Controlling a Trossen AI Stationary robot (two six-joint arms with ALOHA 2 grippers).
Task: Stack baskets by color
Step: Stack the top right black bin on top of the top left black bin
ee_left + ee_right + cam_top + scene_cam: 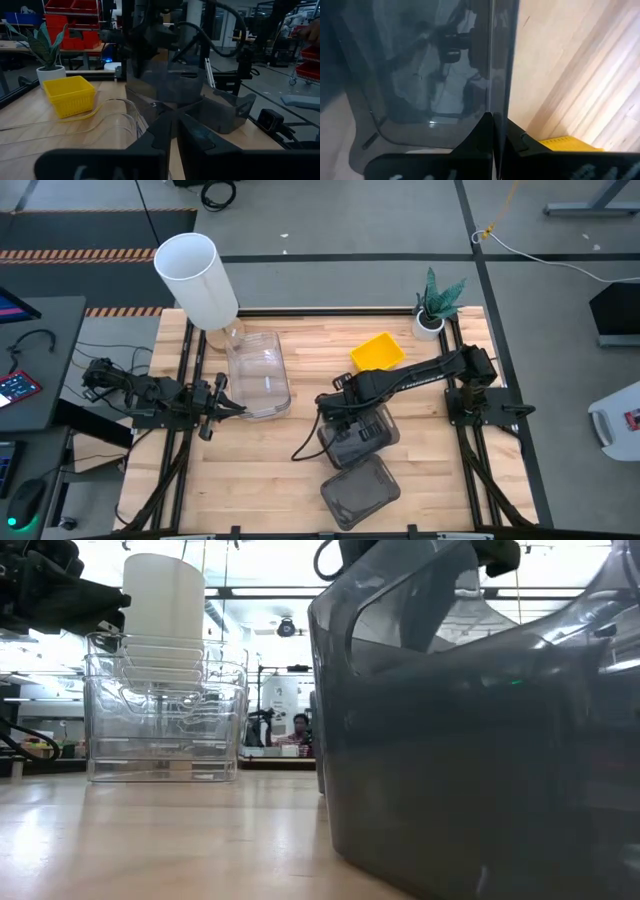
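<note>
My right gripper (343, 416) points down at mid-table, shut on a dark grey basket (362, 436) whose opening faces up. A second dark grey basket (360, 492) lies close to it, toward the near edge, and fills the right of the low view (480, 760). A stack of clear baskets (258, 375) stands left of centre. A yellow basket (378, 352) sits toward the far right. My left gripper (226, 408) waits, shut and level, beside the clear stack's left side, with nothing between its fingers (172, 131). My right gripper pinches the dark grey basket's side wall at its rim (493, 100), one finger inside the basket and one outside. The fingers come from above, pointing down. The basket hangs below them, opening up; whether its bottom rests on the table I cannot tell.
A tall white cylinder (197, 275) stands at the far left behind the clear stack. A small potted plant (437, 305) stands at the far right corner. Bare wood (260, 470) lies between the clear stack and the near edge.
</note>
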